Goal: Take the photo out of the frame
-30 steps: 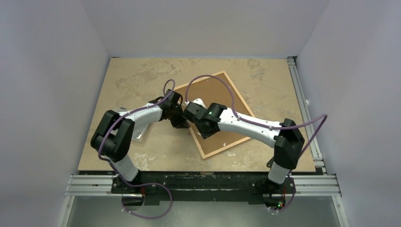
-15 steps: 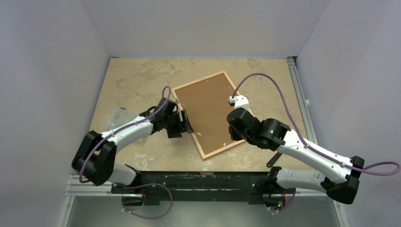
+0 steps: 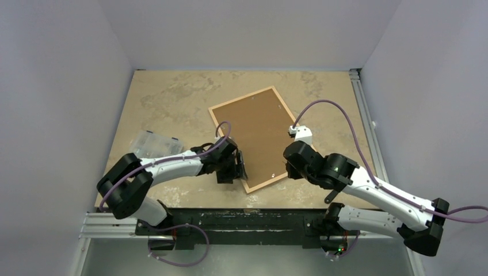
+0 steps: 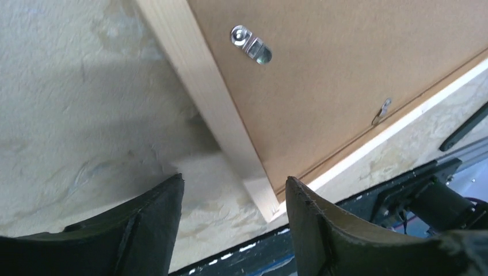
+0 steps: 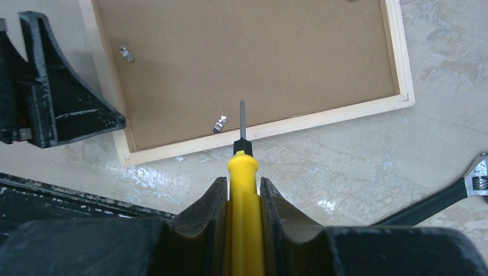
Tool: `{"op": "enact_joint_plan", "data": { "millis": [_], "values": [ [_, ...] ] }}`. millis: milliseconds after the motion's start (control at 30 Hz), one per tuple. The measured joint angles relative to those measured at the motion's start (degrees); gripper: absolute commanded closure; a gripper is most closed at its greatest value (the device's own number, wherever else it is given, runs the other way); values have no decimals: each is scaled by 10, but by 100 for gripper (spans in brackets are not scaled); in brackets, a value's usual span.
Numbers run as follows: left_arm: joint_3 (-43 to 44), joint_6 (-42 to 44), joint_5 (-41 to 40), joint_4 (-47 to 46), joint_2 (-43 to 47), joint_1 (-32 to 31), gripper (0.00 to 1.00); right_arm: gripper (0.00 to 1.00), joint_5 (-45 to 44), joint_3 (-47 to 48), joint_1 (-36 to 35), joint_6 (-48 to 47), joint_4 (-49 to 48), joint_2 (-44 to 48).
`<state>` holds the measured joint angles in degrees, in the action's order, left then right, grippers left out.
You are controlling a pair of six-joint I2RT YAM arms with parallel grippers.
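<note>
The frame [image 3: 240, 98] lies face down on the table, its pale wood border around a brown backing board [image 3: 259, 135]. The photo is hidden under the board. My left gripper [image 3: 240, 167] is open and empty just off the frame's near left corner [image 4: 253, 184], its fingertips [image 4: 172, 190] apart on either side of it. My right gripper [image 5: 242, 181] is shut on a yellow screwdriver [image 5: 242, 172]. The shaft points past a small metal clip [image 5: 219, 123] by the frame's near edge [image 5: 322, 118]. Another clip [image 4: 250, 45] sits by the left edge.
A clear plastic box [image 3: 152, 141] lies on the table beyond my left arm. A black wrench [image 5: 460, 195] rests on the table right of the screwdriver. The table's front edge and dark rail [image 4: 403, 201] run just beyond the frame's near corner.
My left gripper has opened and slid along the frame's left edge to its near corner. My right arm has pulled back off the board toward the near right, still holding the screwdriver.
</note>
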<state>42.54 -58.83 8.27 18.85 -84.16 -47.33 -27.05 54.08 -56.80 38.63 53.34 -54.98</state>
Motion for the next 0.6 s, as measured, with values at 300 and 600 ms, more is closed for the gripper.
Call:
{"op": "enact_joint_plan", "data": {
  "millis": [300,600],
  "values": [
    [64,8,-71,21,-62,-18,56,100,3,0,0,11,9,19],
    [137,58,-99,90,-118,-23,68,100,9,-2,0,16,16,23]
  ]
}}
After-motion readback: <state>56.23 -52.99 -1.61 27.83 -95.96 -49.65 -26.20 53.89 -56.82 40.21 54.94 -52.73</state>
